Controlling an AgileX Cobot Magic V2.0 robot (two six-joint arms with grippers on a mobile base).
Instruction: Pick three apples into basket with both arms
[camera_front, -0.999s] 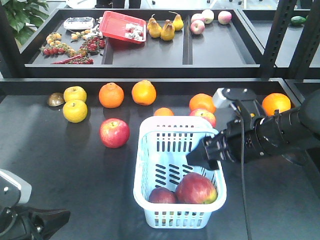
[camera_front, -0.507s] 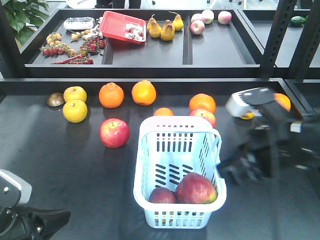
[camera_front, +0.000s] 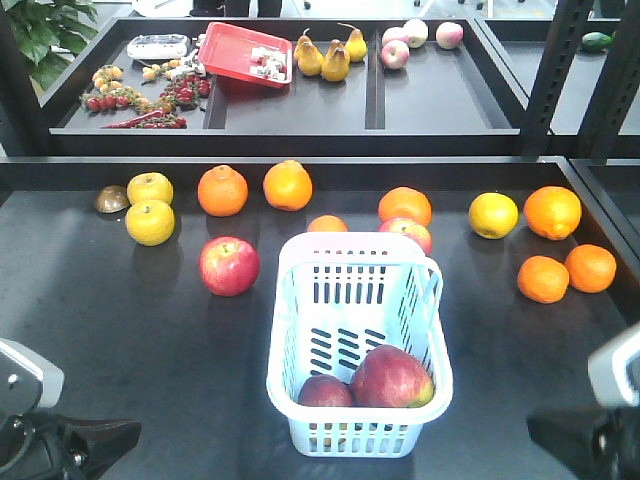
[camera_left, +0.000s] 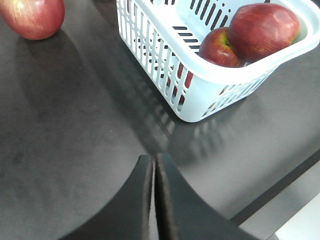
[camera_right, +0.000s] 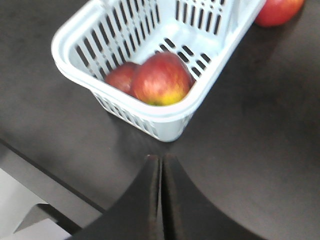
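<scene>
- My left claw (camera_left: 154, 200) hangs low over the dark table (camera_front: 120, 330), its two black fingers pressed together with only a thin slit between them and nothing held.
- My right claw (camera_right: 161, 195) is the same: fingers narrowed to a hairline gap, empty, above bare table just off the near corner of the basket (camera_right: 170, 117).
- From the front camera, only a bit of each of my arms shows: the left arm (camera_front: 40, 430) at the bottom left corner, the right arm (camera_front: 600, 420) at the bottom right corner, both clear of the basket (camera_front: 290, 330).
- The basket stands upright near the middle of the table, its handle folded down along the rim.
- Two apples lie inside it at the near end, touching: a larger apple (camera_front: 391, 376) with a yellow-green patch, and a smaller apple (camera_front: 324, 391) tucked to its left.
- My left wrist camera shows both in the basket's corner, the larger (camera_left: 264, 25) against the smaller (camera_left: 220, 47).
- A third apple (camera_front: 229, 266) sits on the table, left of the basket and apart from it; the left wrist camera catches it (camera_left: 33, 17) at the top left edge.
- Another reddish apple (camera_front: 407, 233) rests just behind the basket's far rim.
- Oranges (camera_front: 222, 190) and yellow fruits (camera_front: 150, 221) are scattered along the back and right of the table.
</scene>
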